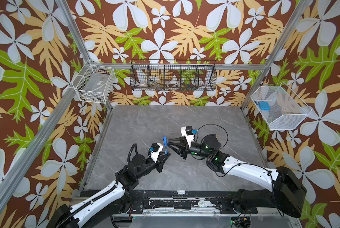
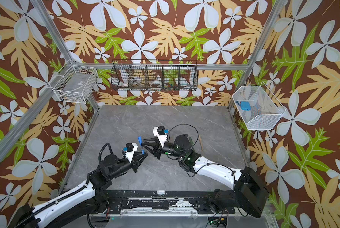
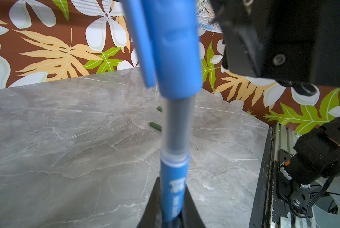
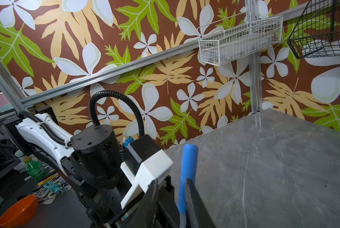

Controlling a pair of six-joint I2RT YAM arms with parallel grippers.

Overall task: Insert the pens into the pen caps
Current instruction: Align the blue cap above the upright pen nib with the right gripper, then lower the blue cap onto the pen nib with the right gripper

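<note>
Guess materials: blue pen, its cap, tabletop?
Blue pen: likely plastic, matte barrel, translucent grey section, white print. Blue cap: smooth opaque plastic, moulded clip. Tabletop: grey veined marble look, faintly glossy reflections; stone or laminate, cannot tell.

left gripper point(image 2: 145, 154): clamped on blue pen point(image 2: 143, 151)
blue cap point(image 2: 139, 139): on pen's far end
right gripper point(image 2: 143, 143): fingertips open at blue cap
tan pen point(image 2: 200, 142): flat on table point(image 2: 165, 118), right side

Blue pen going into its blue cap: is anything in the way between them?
Nothing visible. The blue cap already sits over the tip end of the blue pen, in line with it. Only the pen's grey section shows between the cap's rim and the blue barrel.
</note>
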